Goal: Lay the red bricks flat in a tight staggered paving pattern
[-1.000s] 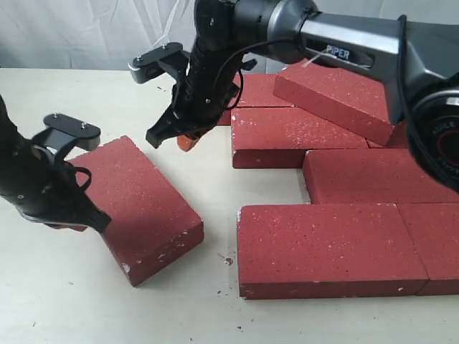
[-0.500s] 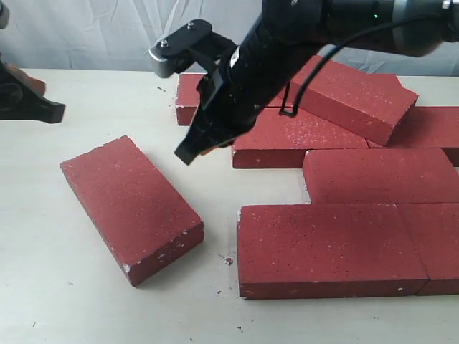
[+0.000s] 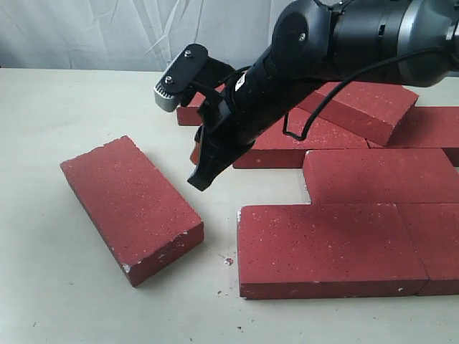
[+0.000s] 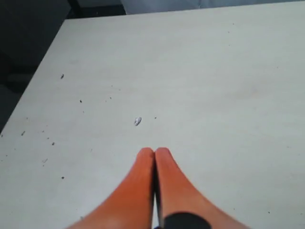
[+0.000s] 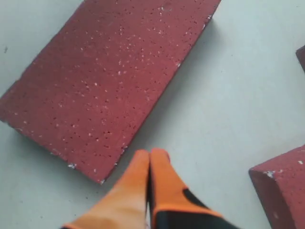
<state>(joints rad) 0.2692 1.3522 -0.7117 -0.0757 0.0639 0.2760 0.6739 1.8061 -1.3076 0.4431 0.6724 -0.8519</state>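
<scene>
Right pincer (image 5: pixel 149 155): clenched, orange fingertips (image 5: pixel 138 164) pressed flat together, nothing gripped. Tips sit over bare desk (image 5: pixel 228 95), just beside the near corner of the loose brick (image 5: pixel 105 76). They are well clear of the desk.

Exterior view: the right pincer points down and to the left. It sits above the gap between the loose brick and the laid group. The right arm (image 3: pixel 344 36) reaches in from the upper right, across the back bricks.

Left pincer (image 4: pixel 154 152): also clenched, empty, over bare desk. A small whitish fleck (image 4: pixel 137 121) lies ahead of the tips.

Red bricks, working outward in the exterior view:
- The loose brick lies flat on the left, skewed to the others and apart from the group, with whitish chips on its near corner.
- Front brick (image 3: pixel 330 247) lies flat, with a second front brick (image 3: pixel 439 244) butted tight to its right end.
- Middle brick (image 3: pixel 380 175) is flat, touches the front row and is offset right, so the joints stagger.
- Back brick (image 3: pixel 333 140) is flat behind the middle one and partly hidden by the arm.
- Tilted brick (image 3: pixel 366 104) lies across the back row at an angle, not flat.
- Far brick (image 3: pixel 188 116) is behind the pincer, mostly covered.
- Edge brick (image 3: pixel 430 129) is at the right border, cut off.

A few crumbs (image 3: pixel 228 261) lie on the desk between the loose brick and the front brick.
</scene>
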